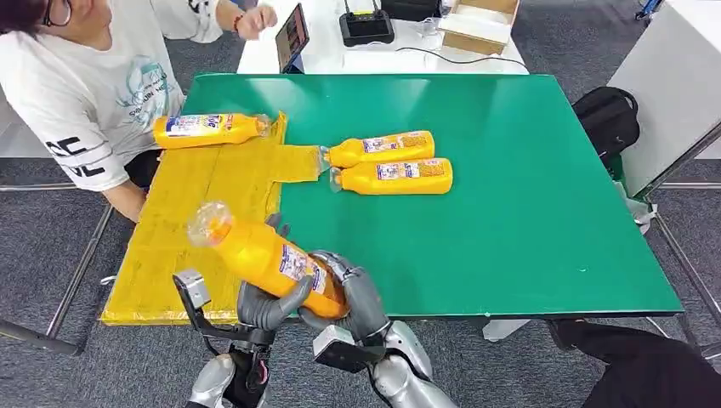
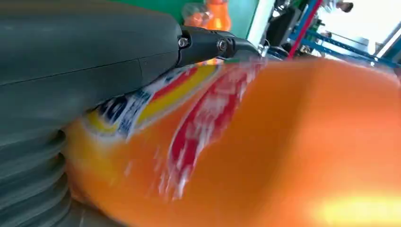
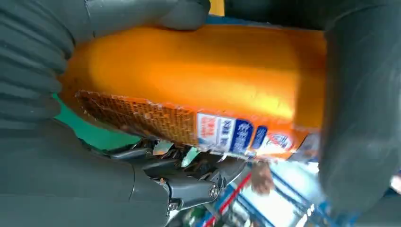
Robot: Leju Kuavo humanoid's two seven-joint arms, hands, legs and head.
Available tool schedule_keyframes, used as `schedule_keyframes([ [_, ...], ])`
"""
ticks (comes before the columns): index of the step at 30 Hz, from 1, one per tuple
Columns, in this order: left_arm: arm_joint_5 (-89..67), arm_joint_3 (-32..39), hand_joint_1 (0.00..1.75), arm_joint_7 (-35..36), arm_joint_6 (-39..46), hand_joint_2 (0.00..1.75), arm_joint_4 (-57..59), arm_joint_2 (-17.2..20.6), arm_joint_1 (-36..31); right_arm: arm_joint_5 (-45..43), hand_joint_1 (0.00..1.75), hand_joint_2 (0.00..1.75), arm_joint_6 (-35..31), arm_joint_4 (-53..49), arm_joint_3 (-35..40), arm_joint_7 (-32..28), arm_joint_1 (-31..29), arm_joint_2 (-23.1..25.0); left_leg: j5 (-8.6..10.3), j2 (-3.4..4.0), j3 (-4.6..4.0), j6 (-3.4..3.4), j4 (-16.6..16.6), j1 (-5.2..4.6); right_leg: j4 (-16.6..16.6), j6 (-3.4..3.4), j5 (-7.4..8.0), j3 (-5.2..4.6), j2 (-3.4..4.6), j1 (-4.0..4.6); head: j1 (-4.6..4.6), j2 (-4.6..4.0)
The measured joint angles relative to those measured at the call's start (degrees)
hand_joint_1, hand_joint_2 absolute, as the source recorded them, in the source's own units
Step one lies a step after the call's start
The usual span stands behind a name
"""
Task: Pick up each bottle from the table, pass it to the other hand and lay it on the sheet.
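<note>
Judging by the layout, one bottle (image 1: 208,129) is already laid on the sheet (image 1: 183,246); two (image 1: 383,149) are left on the counter (image 1: 527,195). A fourth (image 1: 263,255) is gripped mid-pass by both hands' fingers, left (image 1: 268,306) and right (image 1: 357,297).

We read this as a robot lab or test office: grey carpet floor (image 1: 544,34), a green-topped table (image 1: 527,170) on metal legs, and a white desk (image 1: 340,55) behind it carrying a tablet (image 1: 292,36), a black controller-like device (image 1: 366,25) (cable attached) and an open cardboard box (image 1: 478,24). A seated person (image 1: 93,85) sits beside the table, a black backpack (image 1: 607,119) lies on the floor.
</note>
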Motion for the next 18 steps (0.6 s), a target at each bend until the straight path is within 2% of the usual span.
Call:
schedule_keyframes([
  [9, -0.66, 1.14, 0.00, 0.02, -0.02, 1.75, 1.07, 0.15, 0.05, -1.29, 1.75, 1.75, 1.68, 3.41, 1.42, 0.35, -1.45, 0.02, 0.00, 0.02, 0.00, 0.00, 0.00, 0.01, 0.00, 0.00, 0.00, -0.04, 0.02, 0.01, 0.00, 0.00],
  [10, -0.79, 1.20, 0.30, -0.02, -0.02, 1.75, 1.09, 0.15, 0.05, -1.36, 1.75, 1.75, 1.70, 3.58, 1.48, 0.35, -1.54, 0.02, 0.00, 0.02, 0.00, 0.00, 0.00, 0.01, 0.01, 0.00, 0.00, -0.04, 0.02, 0.01, 0.00, 0.00],
  [11, -0.85, 1.27, 1.75, -0.31, -0.04, 1.75, 1.09, 0.17, 0.04, -1.53, 1.75, 1.75, 1.79, 3.67, 1.53, 0.35, -1.61, 0.02, 0.00, 0.02, 0.00, 0.00, 0.00, 0.01, 0.00, 0.00, 0.00, -0.04, 0.02, 0.00, 0.00, 0.00],
  [18, 1.71, 1.94, 1.75, -1.25, -2.06, 1.75, 0.85, 0.15, 0.37, -2.97, 1.75, 1.75, 3.67, 3.95, 1.55, 0.28, -1.67, 0.02, 0.00, 0.03, 0.01, 0.00, 0.00, 0.00, 0.00, 0.00, 0.00, -0.04, 0.02, 0.00, 0.00, 0.00],
])
